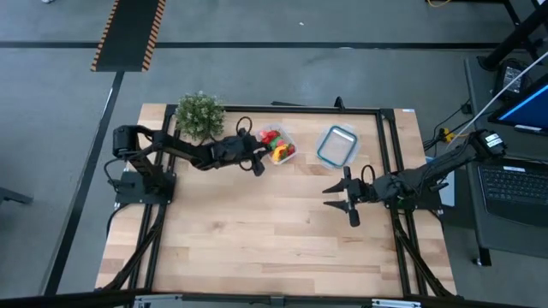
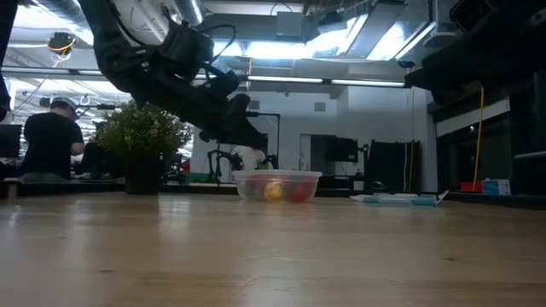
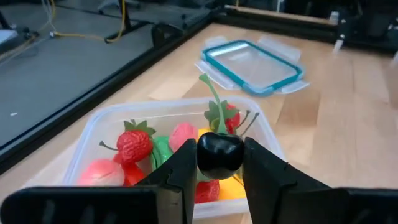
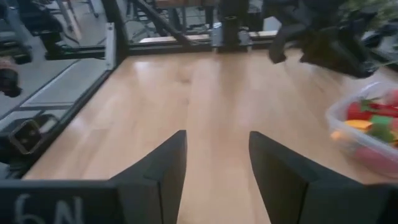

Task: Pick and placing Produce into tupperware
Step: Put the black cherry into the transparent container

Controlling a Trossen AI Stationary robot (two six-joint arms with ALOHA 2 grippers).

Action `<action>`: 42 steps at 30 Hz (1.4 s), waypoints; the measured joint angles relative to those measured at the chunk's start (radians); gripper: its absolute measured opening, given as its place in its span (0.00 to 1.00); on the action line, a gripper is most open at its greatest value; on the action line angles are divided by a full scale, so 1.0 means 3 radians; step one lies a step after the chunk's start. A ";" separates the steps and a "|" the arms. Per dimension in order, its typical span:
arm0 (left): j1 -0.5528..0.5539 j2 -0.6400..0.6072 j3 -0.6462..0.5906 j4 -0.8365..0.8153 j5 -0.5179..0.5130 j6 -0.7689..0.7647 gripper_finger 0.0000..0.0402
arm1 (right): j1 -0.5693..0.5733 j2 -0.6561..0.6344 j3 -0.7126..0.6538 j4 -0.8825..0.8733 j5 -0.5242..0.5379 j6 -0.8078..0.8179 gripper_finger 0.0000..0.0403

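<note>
- The pale wooden tabletop [image 1: 257,231] stands in a workshop; a person sits far behind it in the low view.
- The left pincer [image 3: 219,163] pinches a small dark round toy cherry [image 3: 219,154] with a green stem, just above the small clear plastic tub [image 1: 277,144].
- The tub holds red, yellow and green toy produce [image 3: 155,149], partly hidden by the fingers.
- The right pincer [image 1: 349,204] rests spread over bare wood, well apart from the tub.
- A clear blue-rimmed lid [image 1: 336,145] lies beside the tub.
</note>
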 joint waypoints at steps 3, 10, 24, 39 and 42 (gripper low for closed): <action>0.0059 0.0000 0.0158 -0.0316 0.0093 0.0107 0.23 | -0.0098 -0.0001 0.0000 0.0006 0.0046 -0.0042 0.43; 0.0226 0.0000 0.0760 -0.1626 0.0263 0.0525 0.23 | -0.0274 -0.0001 0.0000 0.0006 0.0045 -0.0051 0.43; 0.0551 0.0000 0.0802 -0.1821 0.0954 0.0718 0.23 | -0.0643 -0.0001 0.0000 0.0004 -0.0218 -0.0231 0.43; 0.0671 0.0000 0.0824 -0.1887 0.1172 0.0972 0.23 | -0.1133 -0.0003 0.0000 0.0026 -0.0215 -0.0114 0.43; 0.0680 0.0031 0.0935 -0.2016 0.1202 0.1028 0.23 | -0.1135 -0.0003 0.0000 0.0026 -0.0215 -0.0111 0.43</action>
